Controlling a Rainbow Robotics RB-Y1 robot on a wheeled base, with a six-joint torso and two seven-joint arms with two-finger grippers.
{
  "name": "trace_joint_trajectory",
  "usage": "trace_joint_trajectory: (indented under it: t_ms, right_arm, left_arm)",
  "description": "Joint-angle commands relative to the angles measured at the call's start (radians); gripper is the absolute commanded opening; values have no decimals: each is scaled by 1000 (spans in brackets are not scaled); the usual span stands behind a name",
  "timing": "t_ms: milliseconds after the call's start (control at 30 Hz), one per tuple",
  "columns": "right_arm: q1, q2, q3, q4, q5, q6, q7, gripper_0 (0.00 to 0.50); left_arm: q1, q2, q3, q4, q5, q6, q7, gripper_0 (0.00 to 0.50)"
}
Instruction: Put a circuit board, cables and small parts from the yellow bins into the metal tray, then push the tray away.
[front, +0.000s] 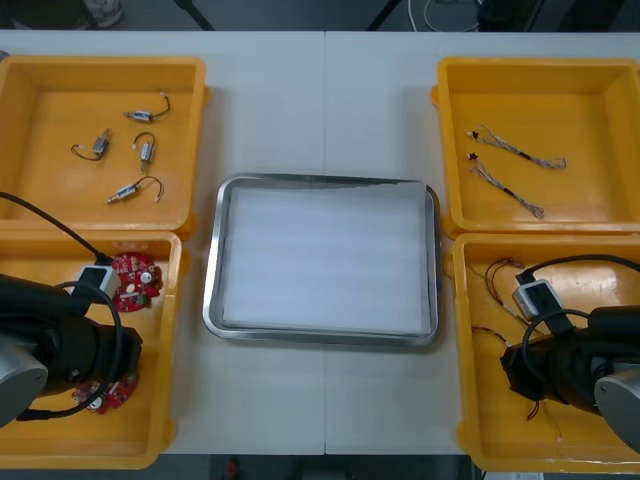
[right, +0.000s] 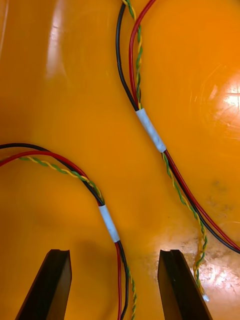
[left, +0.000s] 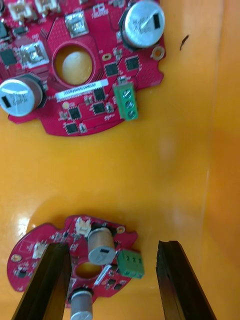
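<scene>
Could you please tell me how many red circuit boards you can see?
2, both in the near-left yellow bin: one circuit board lies just beyond the left arm, the other under the open left gripper. The arm may hide more.

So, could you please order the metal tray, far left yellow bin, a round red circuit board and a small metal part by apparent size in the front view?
1. Metal tray and far left yellow bin: roughly alike, unranked.
2. Round red circuit board.
3. Small metal part.
</scene>
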Motion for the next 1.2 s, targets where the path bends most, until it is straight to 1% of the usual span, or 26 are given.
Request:
trace_joint_trajectory:
  t_ms: [33, 200, 367, 500, 600, 633, 667, 733, 767, 933, 967, 1033, 1067, 1200]
  right_arm:
    - [22, -28, 31, 32, 1, -50, 60, 500]
    - [24, -28, 47, 39, 4, -55, 63, 500]
    - [22, -30, 65, 53, 28, -63, 64, 500]
    - [24, -33, 68, 85, 22, -101, 67, 500]
    - [25, -36, 68, 87, 14, -98, 71, 500]
    - [25, -37, 68, 87, 13, -98, 71, 477]
    - [25, -37, 68, 87, 13, -98, 71, 477]
    - [27, -37, 68, 87, 8, -98, 67, 70]
    - [27, -39, 68, 87, 8, -96, 66, 0]
    - [27, -39, 63, 82, -1, -90, 64, 0]
    - [27, -39, 57, 76, -2, -90, 67, 0]
    - [27, -39, 44, 58, -9, -75, 69, 0]
    - [27, -39, 44, 58, -9, -75, 69, 0]
    - [25, -39, 4, -5, -21, -17, 69, 0]
  left_arm:
    - [28, -12, -27, 12, -17, -53, 77, 500]
    - [28, -12, -34, 16, -23, -56, 79, 500]
    - [28, -12, -45, 24, -40, -54, 80, 500]
    - [28, -12, -50, 35, -41, -57, 77, 500]
    - [28, -12, -56, 45, -43, -74, 77, 500]
    - [28, -12, -59, 51, -46, -80, 77, 500]
    - [28, -12, -59, 51, -46, -80, 77, 500]
    - [28, -12, -62, 58, -47, -90, 77, 500]
    - [28, -12, -62, 58, -47, -90, 77, 500]
    - [28, -12, -69, 58, -53, -90, 77, 500]
    - [28, -12, -73, 58, -59, -90, 77, 435]
    - [28, -12, -80, 58, -70, -90, 74, 0]
    - [28, -12, -80, 58, -70, -90, 74, 0]
    - [30, -12, -85, 58, -81, -90, 74, 0]
